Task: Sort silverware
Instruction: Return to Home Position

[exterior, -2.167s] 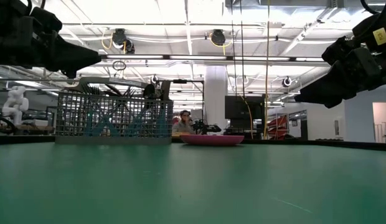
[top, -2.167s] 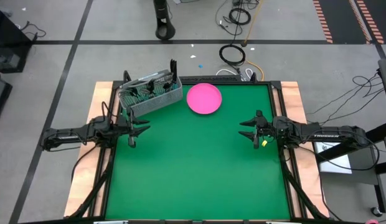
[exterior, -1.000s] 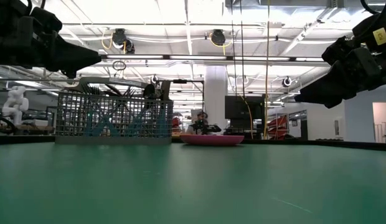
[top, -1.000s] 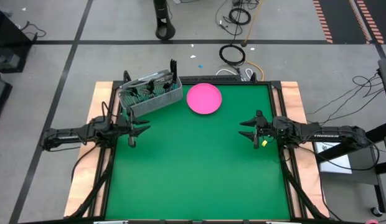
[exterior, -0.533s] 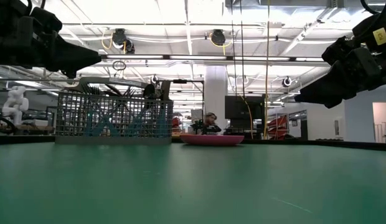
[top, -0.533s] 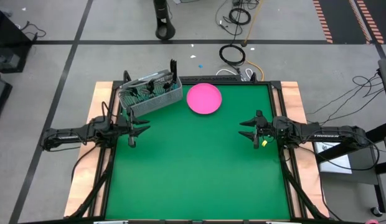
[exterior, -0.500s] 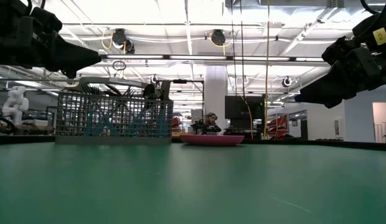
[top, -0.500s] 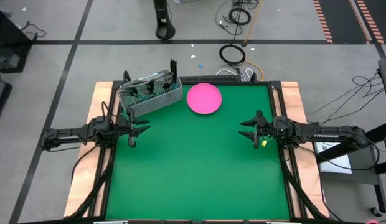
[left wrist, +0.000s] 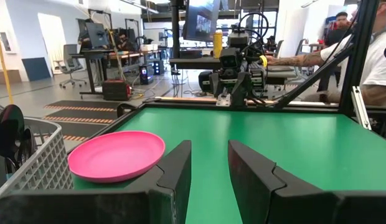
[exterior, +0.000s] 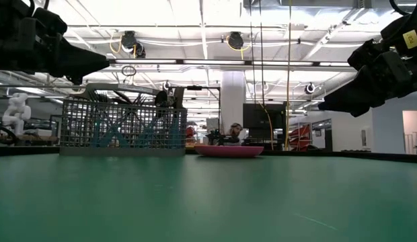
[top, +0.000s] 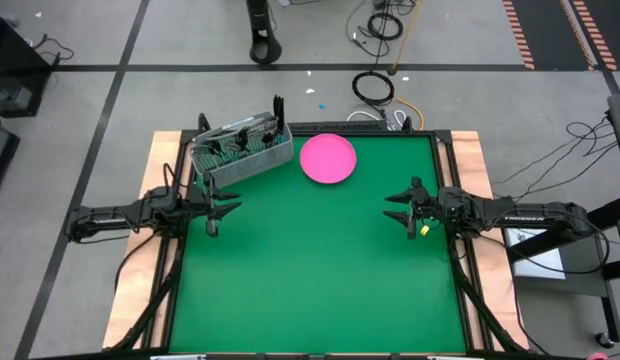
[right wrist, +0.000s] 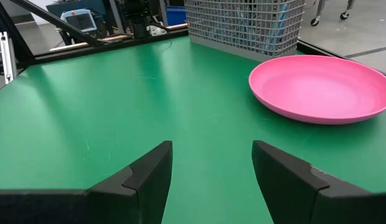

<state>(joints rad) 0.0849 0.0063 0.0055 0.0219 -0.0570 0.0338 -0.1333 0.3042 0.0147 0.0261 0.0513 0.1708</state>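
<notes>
The silverware point(top: 237, 146) stands upright in a grey wire-mesh basket point(top: 241, 155) at the table's far left; dark handles point(top: 278, 106) and light blue handles point(exterior: 121, 128) show through the mesh. My left gripper point(top: 223, 209) hovers open near the table's left edge, just on the near side of the basket. In its wrist view the open fingers point(left wrist: 208, 163) point across the table. My right gripper point(top: 397, 207) hovers open at the right edge, and its own wrist view point(right wrist: 211, 163) shows the basket point(right wrist: 244, 25) far off.
A pink round plate point(top: 327, 158) lies on the green mat beside the basket, toward the far edge; it also shows in the wrist views point(left wrist: 116, 154) point(right wrist: 322, 86). People are in the room beyond the table, a sleeve point(left wrist: 376, 59) among them. The green mat point(top: 310, 270) spreads between the arms.
</notes>
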